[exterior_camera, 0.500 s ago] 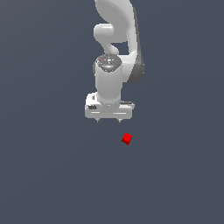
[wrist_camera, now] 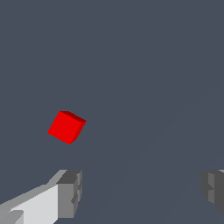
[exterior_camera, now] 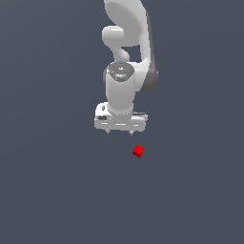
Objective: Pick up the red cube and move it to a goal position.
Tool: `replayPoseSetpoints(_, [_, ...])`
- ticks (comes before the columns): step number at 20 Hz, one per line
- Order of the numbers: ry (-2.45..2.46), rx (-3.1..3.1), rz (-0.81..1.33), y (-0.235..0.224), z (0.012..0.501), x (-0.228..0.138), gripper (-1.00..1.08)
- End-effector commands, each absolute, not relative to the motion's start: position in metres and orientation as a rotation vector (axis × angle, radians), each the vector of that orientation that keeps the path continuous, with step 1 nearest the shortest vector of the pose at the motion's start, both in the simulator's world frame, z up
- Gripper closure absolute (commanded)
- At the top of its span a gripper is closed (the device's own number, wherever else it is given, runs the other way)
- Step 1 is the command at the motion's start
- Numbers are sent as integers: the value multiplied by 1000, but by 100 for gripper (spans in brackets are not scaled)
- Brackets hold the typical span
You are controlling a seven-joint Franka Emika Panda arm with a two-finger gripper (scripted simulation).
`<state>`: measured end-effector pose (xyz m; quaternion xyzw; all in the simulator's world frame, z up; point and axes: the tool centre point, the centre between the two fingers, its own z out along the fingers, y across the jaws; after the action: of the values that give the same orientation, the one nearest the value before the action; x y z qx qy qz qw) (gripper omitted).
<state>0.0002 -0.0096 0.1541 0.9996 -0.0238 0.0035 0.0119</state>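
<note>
A white two-fingered robot gripper (exterior_camera: 119, 130), fingers spread wide and holding nothing, hangs above a plain dark grey floor (exterior_camera: 47, 190) with the small, bright red cube (exterior_camera: 138, 151) lying just beside it, outside the gap between the fingers. The approach looks unfinished; the next move calls for centring over the cube, descending, then closing. One cube, one gripper

The cube (exterior_camera: 138, 151) (wrist_camera: 66, 127) was tiny, plain and bright red, lying free on the dark grey floor (exterior_camera: 57, 190), turned corner-on, at five o'clock from the gripper (exterior_camera: 120, 131).
</note>
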Motion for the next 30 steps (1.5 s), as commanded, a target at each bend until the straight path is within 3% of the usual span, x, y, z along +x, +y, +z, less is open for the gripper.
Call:
replayPoseSetpoints(1, [-107,3117,10,-5,148,0,-92])
replayPoseSetpoints(30, [-822,3031,0,81,23,24,-92])
